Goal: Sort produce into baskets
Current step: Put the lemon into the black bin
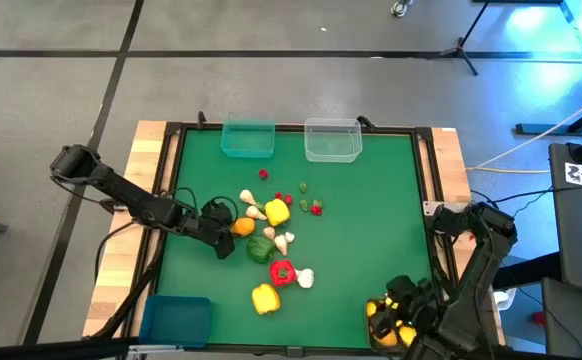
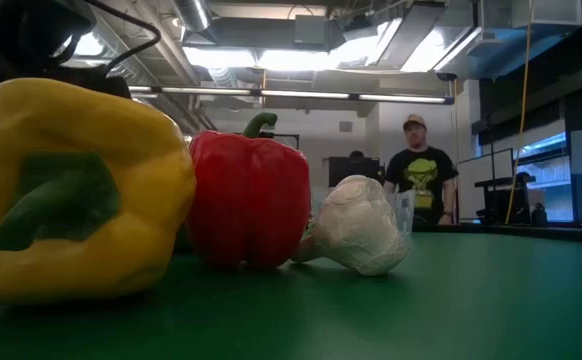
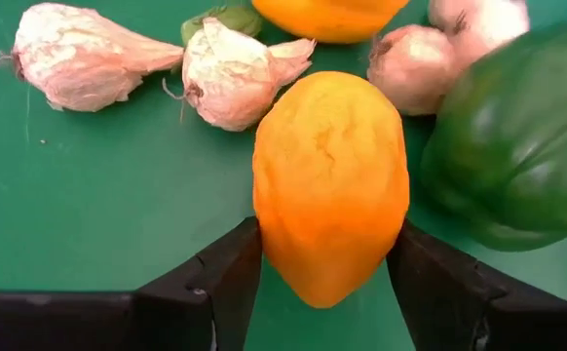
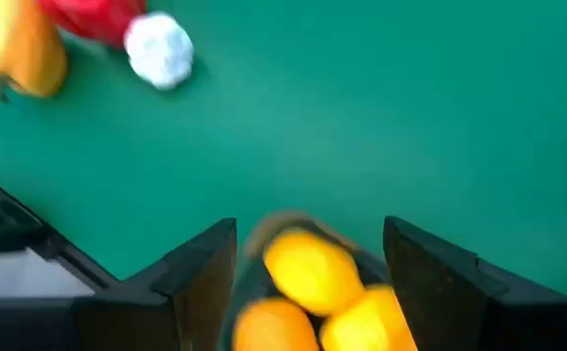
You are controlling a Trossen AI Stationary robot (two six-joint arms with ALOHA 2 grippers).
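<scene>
An orange citrus (image 3: 330,175) lies on the green mat between the fingers of my left gripper (image 3: 327,268), which is shut on it left of the produce pile (image 1: 233,232). Around it lie garlic bulbs (image 3: 84,57), a green pepper (image 3: 517,146) and a yellow pepper (image 1: 277,212). A red pepper (image 1: 282,271), another yellow pepper (image 1: 265,298) and a garlic bulb (image 1: 305,278) lie nearer the front. My right gripper (image 4: 308,244) stands open above the dark grey basket (image 1: 391,322), which holds yellow and orange citrus (image 4: 308,273). My left gripper pinches the orange citrus by its two opposite sides (image 3: 269,244), one finger (image 3: 230,283) on each flank, toward the end nearest the gripper. The fingers come slanting down from the table's left side. The citrus rests on the mat.
A teal basket (image 1: 248,138) and a clear basket (image 1: 332,140) stand at the far edge, and a blue basket (image 1: 176,320) at the near left corner. Small red and green pieces (image 1: 306,200) lie mid-table. A person (image 2: 421,170) stands beyond the table.
</scene>
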